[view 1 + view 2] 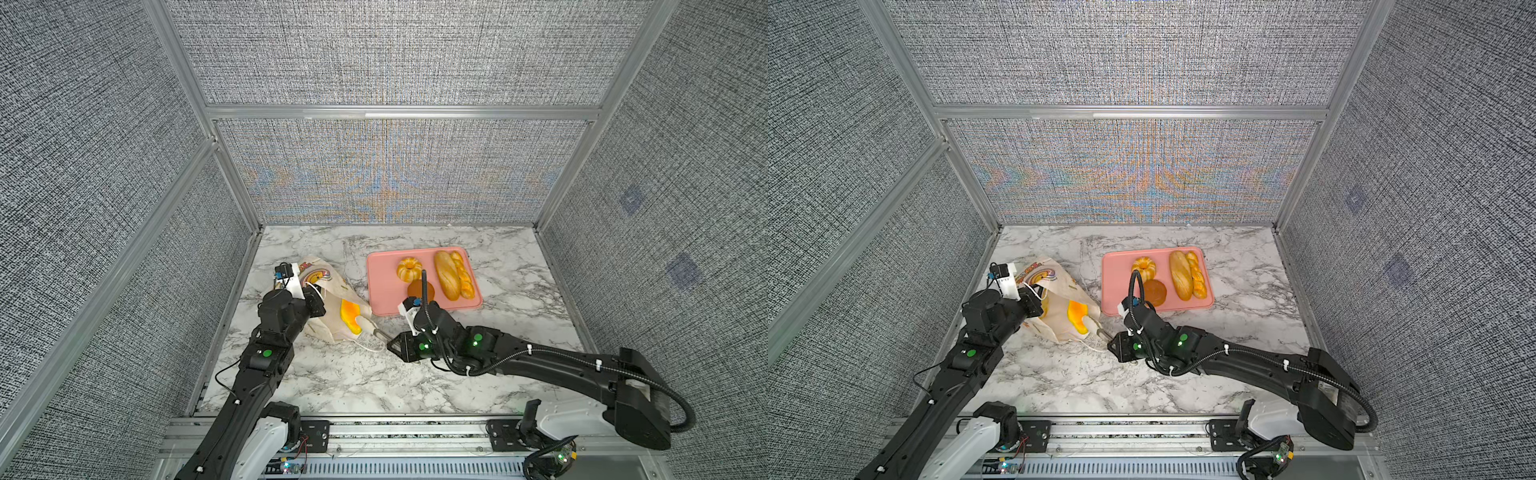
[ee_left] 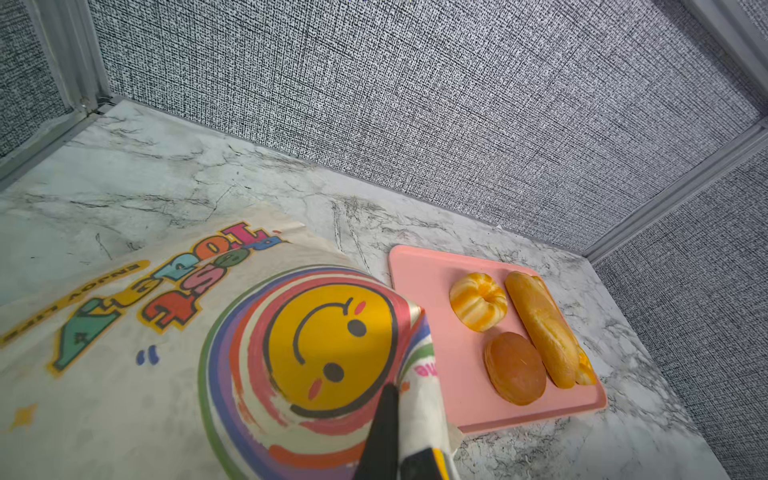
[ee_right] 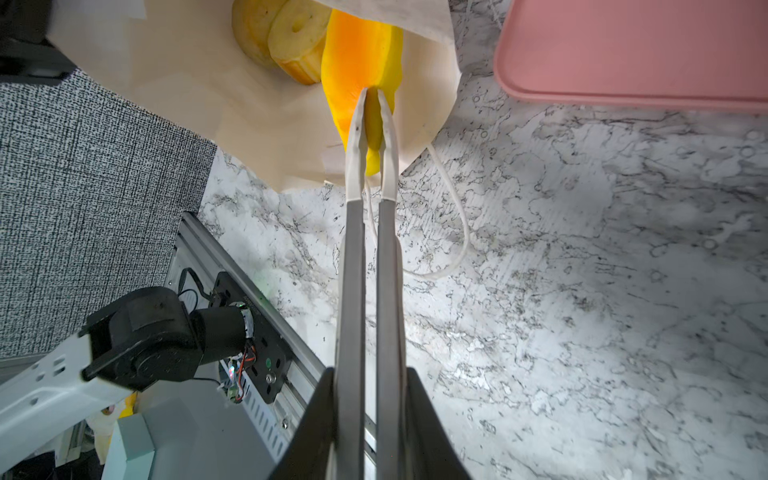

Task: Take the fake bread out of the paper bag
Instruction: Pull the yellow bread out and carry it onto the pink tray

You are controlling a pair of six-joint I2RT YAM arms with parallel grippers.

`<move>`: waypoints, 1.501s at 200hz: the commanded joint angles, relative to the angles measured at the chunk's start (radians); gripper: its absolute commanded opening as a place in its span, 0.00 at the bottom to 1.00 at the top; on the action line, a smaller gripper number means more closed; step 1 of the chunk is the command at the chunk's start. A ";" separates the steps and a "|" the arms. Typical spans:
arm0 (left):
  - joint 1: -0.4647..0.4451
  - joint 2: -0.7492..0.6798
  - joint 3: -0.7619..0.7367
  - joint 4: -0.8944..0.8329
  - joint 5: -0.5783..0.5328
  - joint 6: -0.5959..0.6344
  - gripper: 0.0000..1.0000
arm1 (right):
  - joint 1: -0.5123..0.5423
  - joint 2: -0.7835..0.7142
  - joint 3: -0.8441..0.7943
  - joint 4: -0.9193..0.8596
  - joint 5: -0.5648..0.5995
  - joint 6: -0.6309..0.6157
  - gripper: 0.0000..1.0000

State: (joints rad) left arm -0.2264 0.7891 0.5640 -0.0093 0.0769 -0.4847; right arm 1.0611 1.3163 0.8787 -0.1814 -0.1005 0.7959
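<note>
Between the jaws of the right claw (image 3: 371, 386): metal tongs (image 3: 351, 270), clamped tight. Ahead of that claw, at the pale tong tips: a yellow-orange roll (image 3: 357, 54) of the fake bread, pinched, lying in the mouth of the paper bag (image 3: 166, 83). Looks light, glossy, probably squashy and slippery; calls for a pinch across the thick middle, not the tapered end. Just past the tips, deeper inside: a ring bun (image 3: 286, 37). Beside the tongs: a loose cord handle (image 3: 457, 216), apt to snag. Across the bag: the left claw (image 2: 395, 411), shut on a fold of paper. Beyond the right claw, on the marble surface (image 1: 1246, 340): a pink tray (image 1: 1113, 266) with a striped ring (image 1: 1143, 267), a dark round bun (image 1: 1155, 292), two long loaves (image 1: 1180, 274).
</note>
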 commanded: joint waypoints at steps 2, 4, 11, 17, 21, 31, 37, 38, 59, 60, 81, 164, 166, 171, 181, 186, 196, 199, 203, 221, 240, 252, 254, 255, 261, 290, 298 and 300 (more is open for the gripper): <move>0.002 0.018 0.018 -0.003 -0.077 -0.042 0.00 | 0.016 -0.048 -0.017 -0.035 -0.026 -0.010 0.00; 0.002 0.021 0.019 -0.001 -0.081 -0.045 0.00 | 0.018 -0.053 -0.021 -0.038 -0.027 -0.009 0.00; 0.002 0.033 0.027 0.004 -0.092 -0.054 0.00 | 0.027 -0.072 -0.031 -0.047 -0.030 -0.003 0.00; 0.002 0.044 0.033 0.007 -0.101 -0.061 0.00 | 0.033 -0.087 -0.036 -0.056 -0.032 0.003 0.00; 0.002 0.052 0.038 0.008 -0.109 -0.066 0.00 | 0.039 -0.095 -0.042 -0.064 -0.032 0.006 0.00; 0.001 0.068 0.048 0.011 -0.125 -0.077 0.00 | 0.054 -0.117 -0.052 -0.078 -0.028 0.017 0.00; 0.002 0.079 0.052 0.016 -0.133 -0.080 0.00 | 0.063 -0.129 -0.060 -0.087 -0.026 0.022 0.00; 0.002 0.080 0.053 0.017 -0.135 -0.081 0.00 | 0.065 -0.131 -0.061 -0.088 -0.026 0.023 0.00; 0.001 0.101 0.062 0.035 -0.163 -0.089 0.00 | 0.090 -0.172 -0.087 -0.108 -0.020 0.046 0.00; 0.002 0.102 0.062 0.036 -0.163 -0.089 0.00 | 0.090 -0.175 -0.088 -0.111 -0.019 0.048 0.00; 0.001 0.106 0.069 0.038 -0.174 -0.084 0.00 | 0.096 -0.242 -0.084 -0.182 0.018 0.048 0.00; 0.002 -0.034 -0.020 0.021 -0.065 -0.035 0.00 | -0.208 -0.186 0.115 -0.403 0.114 -0.107 0.00; 0.002 -0.039 -0.022 0.017 -0.065 -0.033 0.00 | -0.215 -0.172 0.122 -0.403 0.112 -0.113 0.00; 0.001 -0.052 -0.025 0.011 -0.066 -0.027 0.00 | -0.233 -0.143 0.136 -0.401 0.107 -0.126 0.00; 0.002 -0.078 -0.031 -0.002 -0.067 -0.017 0.00 | -0.263 -0.081 0.167 -0.391 0.095 -0.150 0.00; 0.002 -0.091 -0.034 -0.010 -0.068 -0.012 0.00 | -0.273 -0.050 0.183 -0.387 0.091 -0.160 0.00; 0.002 -0.115 -0.039 -0.022 -0.071 -0.001 0.00 | -0.286 0.014 0.223 -0.387 0.085 -0.184 0.00; 0.002 -0.121 -0.041 -0.027 -0.073 0.002 0.00 | -0.290 0.035 0.237 -0.391 0.085 -0.188 0.00; 0.001 -0.130 -0.042 -0.033 -0.075 0.005 0.00 | -0.296 0.061 0.256 -0.396 0.082 -0.195 0.00; 0.001 -0.159 -0.053 -0.054 -0.077 0.021 0.00 | -0.306 0.180 0.341 -0.426 0.071 -0.228 0.00; 0.002 -0.185 -0.070 -0.067 -0.075 0.029 0.00 | -0.308 0.270 0.393 -0.434 0.071 -0.246 0.00; 0.002 -0.195 -0.082 -0.079 -0.078 0.032 0.00 | -0.312 0.316 0.416 -0.444 0.080 -0.248 0.00; 0.001 -0.196 -0.085 -0.079 -0.077 0.032 0.00 | -0.314 0.322 0.419 -0.446 0.080 -0.249 0.00; 0.002 -0.196 -0.086 -0.079 -0.077 0.032 0.00 | -0.314 0.324 0.421 -0.447 0.081 -0.249 0.00; 0.002 -0.200 -0.092 -0.083 -0.078 0.034 0.00 | -0.317 0.340 0.428 -0.450 0.081 -0.251 0.00; 0.002 -0.212 -0.106 -0.096 -0.074 0.051 0.00 | -0.331 0.379 0.452 -0.461 0.084 -0.252 0.05; 0.001 -0.217 -0.108 -0.098 -0.076 0.056 0.00 | -0.332 0.381 0.460 -0.471 0.086 -0.256 0.15; 0.002 -0.217 -0.108 -0.099 -0.075 0.056 0.00 | -0.332 0.382 0.463 -0.475 0.086 -0.256 0.17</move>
State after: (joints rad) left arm -0.2256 0.5800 0.4591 -0.0841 0.0021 -0.4515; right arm 0.7326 1.6867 1.3216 -0.6102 -0.0273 0.5499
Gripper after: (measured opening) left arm 0.053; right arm 0.234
